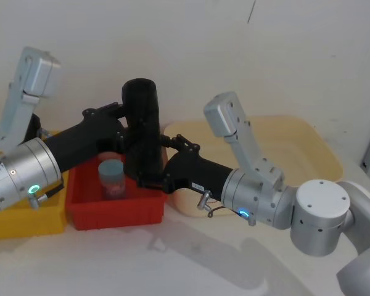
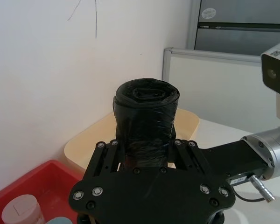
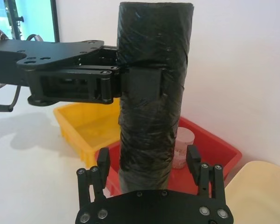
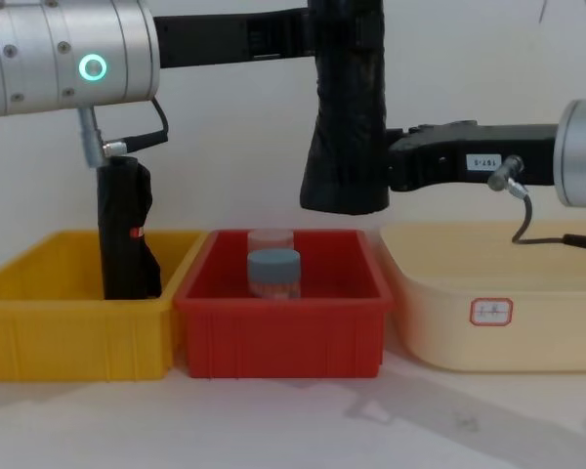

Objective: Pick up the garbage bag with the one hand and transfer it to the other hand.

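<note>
Nearest me, the labelled black right gripper (image 3: 148, 159) straddles the upright thick black plastic garbage-bag roll (image 3: 151, 56) low down, jaws open. My unlabelled black left gripper (image 2: 144, 147) clamps it higher up.

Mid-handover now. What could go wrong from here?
1. The right tool straddles the lower end of the garbage bag with its fingers open. If the left tool, clamped higher up, lets go first, the bag likely drops into the red bin onto the jars.
2. That lower end looks flared and floppy, so a grip there may buckle or slip.
</note>
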`<action>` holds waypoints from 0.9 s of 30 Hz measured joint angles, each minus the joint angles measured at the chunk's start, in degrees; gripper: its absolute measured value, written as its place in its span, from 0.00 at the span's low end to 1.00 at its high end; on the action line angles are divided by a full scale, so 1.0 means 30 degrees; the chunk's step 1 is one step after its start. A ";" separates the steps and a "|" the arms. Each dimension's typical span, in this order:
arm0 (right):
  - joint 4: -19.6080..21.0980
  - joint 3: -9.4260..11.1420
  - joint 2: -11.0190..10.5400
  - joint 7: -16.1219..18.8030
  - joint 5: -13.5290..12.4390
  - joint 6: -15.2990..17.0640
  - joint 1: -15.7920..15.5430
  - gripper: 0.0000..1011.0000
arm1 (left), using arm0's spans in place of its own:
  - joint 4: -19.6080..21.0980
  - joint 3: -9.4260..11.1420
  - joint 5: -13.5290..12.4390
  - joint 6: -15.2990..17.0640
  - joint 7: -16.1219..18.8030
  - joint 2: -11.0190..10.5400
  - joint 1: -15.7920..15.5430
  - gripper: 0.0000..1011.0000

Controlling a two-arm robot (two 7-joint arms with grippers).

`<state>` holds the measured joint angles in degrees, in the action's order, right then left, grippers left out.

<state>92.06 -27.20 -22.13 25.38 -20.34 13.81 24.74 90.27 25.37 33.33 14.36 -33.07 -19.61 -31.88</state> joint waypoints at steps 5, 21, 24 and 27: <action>-0.0166 0.0031 0.0090 -0.0122 -0.0114 -0.0099 0.0131 0.99 | -0.0105 0.0158 0.0080 0.0026 -0.0001 0.0036 -0.0109 0.44; -0.0348 0.0189 0.0294 0.0006 -0.1101 -0.0398 0.0177 0.65 | -0.0309 0.0564 0.0203 -0.0002 0.0166 0.0103 -0.0375 0.44; -0.0308 0.0217 0.0315 0.0016 -0.1356 -0.0342 0.0146 0.53 | -0.0338 0.0595 0.0273 -0.0021 0.0224 0.0130 -0.0396 0.44; -0.0257 0.0242 0.0321 0.0022 -0.1553 -0.0278 0.0109 0.53 | -0.0367 0.0613 0.0319 -0.0037 0.0262 0.0146 -0.0414 0.44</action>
<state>91.29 -26.48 -21.17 25.44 -25.00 12.98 25.07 89.17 27.21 34.29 14.25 -32.28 -19.17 -33.12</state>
